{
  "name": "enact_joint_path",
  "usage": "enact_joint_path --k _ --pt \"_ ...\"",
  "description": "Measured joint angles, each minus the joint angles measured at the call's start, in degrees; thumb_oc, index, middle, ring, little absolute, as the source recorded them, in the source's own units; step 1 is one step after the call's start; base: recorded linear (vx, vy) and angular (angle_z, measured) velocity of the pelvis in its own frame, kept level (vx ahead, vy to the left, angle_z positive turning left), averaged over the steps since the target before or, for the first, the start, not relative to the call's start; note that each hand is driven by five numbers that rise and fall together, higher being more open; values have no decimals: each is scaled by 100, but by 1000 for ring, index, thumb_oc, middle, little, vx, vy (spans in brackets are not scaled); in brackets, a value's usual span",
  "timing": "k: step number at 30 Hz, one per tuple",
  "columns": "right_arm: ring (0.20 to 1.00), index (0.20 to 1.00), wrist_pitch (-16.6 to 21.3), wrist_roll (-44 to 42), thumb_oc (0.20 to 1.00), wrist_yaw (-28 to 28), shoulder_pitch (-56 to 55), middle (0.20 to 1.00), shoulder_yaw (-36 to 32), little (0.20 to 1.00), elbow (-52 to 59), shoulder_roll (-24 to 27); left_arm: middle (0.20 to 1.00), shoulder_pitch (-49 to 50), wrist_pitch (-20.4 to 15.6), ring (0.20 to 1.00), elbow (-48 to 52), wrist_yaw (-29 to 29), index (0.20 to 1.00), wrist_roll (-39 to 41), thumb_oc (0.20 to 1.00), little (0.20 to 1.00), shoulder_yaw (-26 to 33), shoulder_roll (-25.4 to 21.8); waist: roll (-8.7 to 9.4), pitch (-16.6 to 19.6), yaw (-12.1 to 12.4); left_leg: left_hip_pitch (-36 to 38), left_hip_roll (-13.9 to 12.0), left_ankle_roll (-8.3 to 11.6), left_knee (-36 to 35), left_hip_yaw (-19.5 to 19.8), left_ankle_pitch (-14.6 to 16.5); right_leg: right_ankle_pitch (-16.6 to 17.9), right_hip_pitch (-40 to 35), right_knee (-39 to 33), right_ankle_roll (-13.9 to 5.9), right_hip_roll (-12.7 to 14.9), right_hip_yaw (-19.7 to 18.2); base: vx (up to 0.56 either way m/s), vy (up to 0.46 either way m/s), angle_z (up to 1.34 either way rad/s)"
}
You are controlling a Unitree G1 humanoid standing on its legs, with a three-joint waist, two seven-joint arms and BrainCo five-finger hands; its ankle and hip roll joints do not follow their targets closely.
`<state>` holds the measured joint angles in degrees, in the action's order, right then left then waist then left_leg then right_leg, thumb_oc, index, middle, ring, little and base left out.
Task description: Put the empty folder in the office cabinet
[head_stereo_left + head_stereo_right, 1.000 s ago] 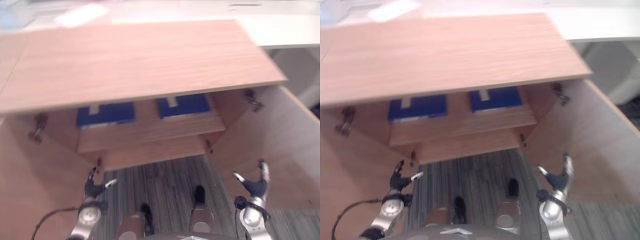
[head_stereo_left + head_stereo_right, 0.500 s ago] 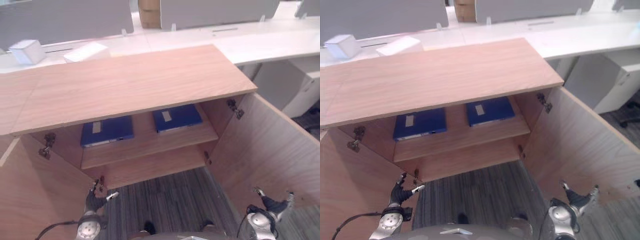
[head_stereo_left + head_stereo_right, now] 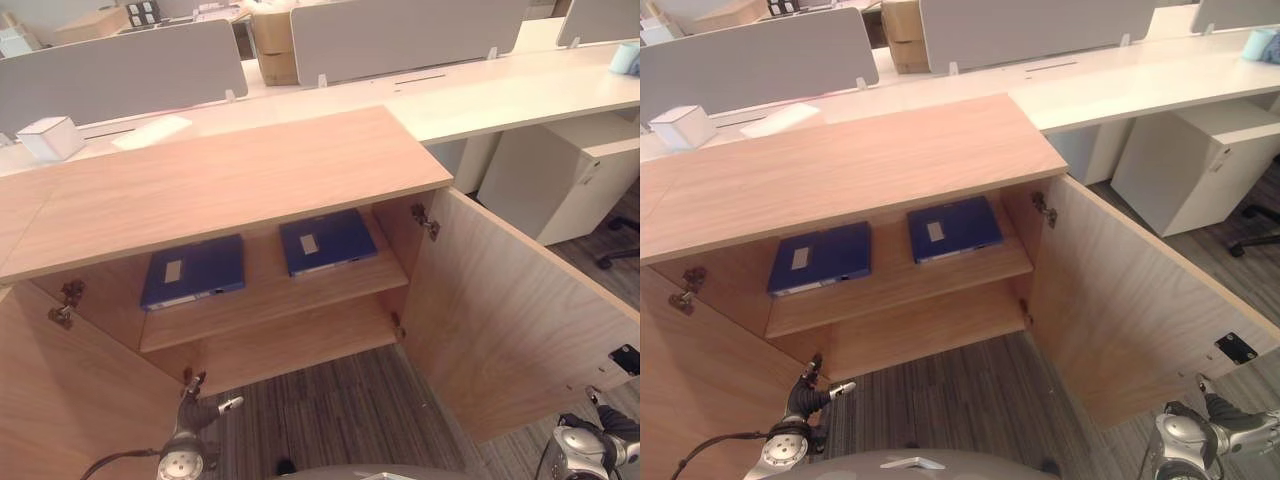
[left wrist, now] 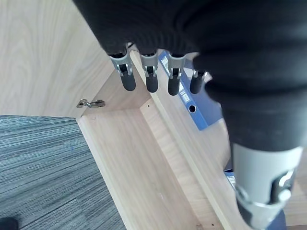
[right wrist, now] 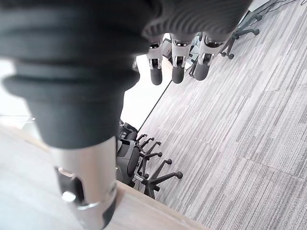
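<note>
The wooden office cabinet (image 3: 230,180) stands with both doors swung wide, the right door (image 3: 510,320) angled out toward the grey striped carpet (image 3: 330,420) and the left door (image 3: 70,400) open on the other side. Inside, the upper shelf (image 3: 270,300) carries two blue folders lying flat, side by side but apart: the left folder (image 3: 193,270) and the right folder (image 3: 325,241), each with a pale label on its cover. The lower shelf (image 3: 290,345) below them is bare wood. The left hand (image 3: 806,396) hangs low in front of the cabinet near the left door's bottom edge, its fingers (image 4: 151,81) straight and relaxed in a row, holding and touching nothing; in its wrist view the blue folders show on the shelf beyond the fingertips. The right hand (image 3: 1230,418) sits low by the outer edge of the right door, fingers (image 5: 177,69) likewise extended and empty, with carpet and office chairs (image 5: 148,167) past them. Behind the cabinet runs a white worktop (image 3: 500,85) with a small white box (image 3: 48,137) on it.
</note>
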<state>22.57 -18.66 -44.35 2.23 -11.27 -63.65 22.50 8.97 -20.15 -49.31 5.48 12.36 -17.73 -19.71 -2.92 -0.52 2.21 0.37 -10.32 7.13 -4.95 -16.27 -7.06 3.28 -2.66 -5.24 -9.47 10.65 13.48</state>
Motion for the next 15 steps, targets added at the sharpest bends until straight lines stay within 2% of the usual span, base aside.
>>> enact_joint_path --k 2,3,5,7,9,11,15 --pt "1000 1000 -29 -84 1000 6 59 1000 59 1000 67 7 1000 46 9 1000 -16 -4 1000 40 1000 1000 -8 2 30 -32 -39 -10 4 -19 0 -17 -13 8 32 -1 3 2 -21 -35 -24 -5" --pt "1000 1000 -41 -120 1000 67 26 1000 156 1000 172 17 1000 56 15 1000 -19 -9 1000 85 1000 1000 2 5 -12 -35 -47 -3 8 -27 2 -40 -19 14 43 0 7 1 -32 -44 -25 -4" --pt "1000 1000 -124 -250 1000 465 -353 1000 417 1000 924 34 1000 96 17 1000 -25 -21 1000 86 1000 1000 104 14 -2 -61 -163 -6 5 -29 0 -65 -23 14 54 0 8 -9 -36 -66 -41 -5" --pt "1000 1000 -165 -281 1000 1229 -908 1000 884 1000 1970 234 1000 166 25 1000 -22 -103 1000 80 1000 1000 428 23 7 -87 -267 10 -9 -10 3 -82 -37 14 45 -1 9 -21 -50 -51 -39 -9" --pt "1000 1000 -266 -427 1000 2093 -1167 1000 1052 1000 2489 540 1000 185 76 1000 -31 -199 1000 76 1000 1000 725 -8 28 -84 -371 41 -32 18 51 -100 -58 93 44 32 27 -52 -71 -61 -51 -9" --pt "1000 1000 -271 -721 1000 2860 -1771 1000 1495 1000 3795 1117 1000 229 125 1000 -22 -290 1000 76 1000 1000 1118 -12 37 -96 -406 72 -63 29 51 -134 -68 99 26 36 34 -85 -97 -29 -25 -9" --pt "1000 1000 -270 -791 1000 3856 -1953 1000 1677 1000 3887 1218 1000 248 136 1000 -44 -489 1000 72 1000 1000 1112 -25 204 -121 -488 136 -96 44 13 -152 -51 64 -38 17 45 -114 -100 -4 -3 -1"
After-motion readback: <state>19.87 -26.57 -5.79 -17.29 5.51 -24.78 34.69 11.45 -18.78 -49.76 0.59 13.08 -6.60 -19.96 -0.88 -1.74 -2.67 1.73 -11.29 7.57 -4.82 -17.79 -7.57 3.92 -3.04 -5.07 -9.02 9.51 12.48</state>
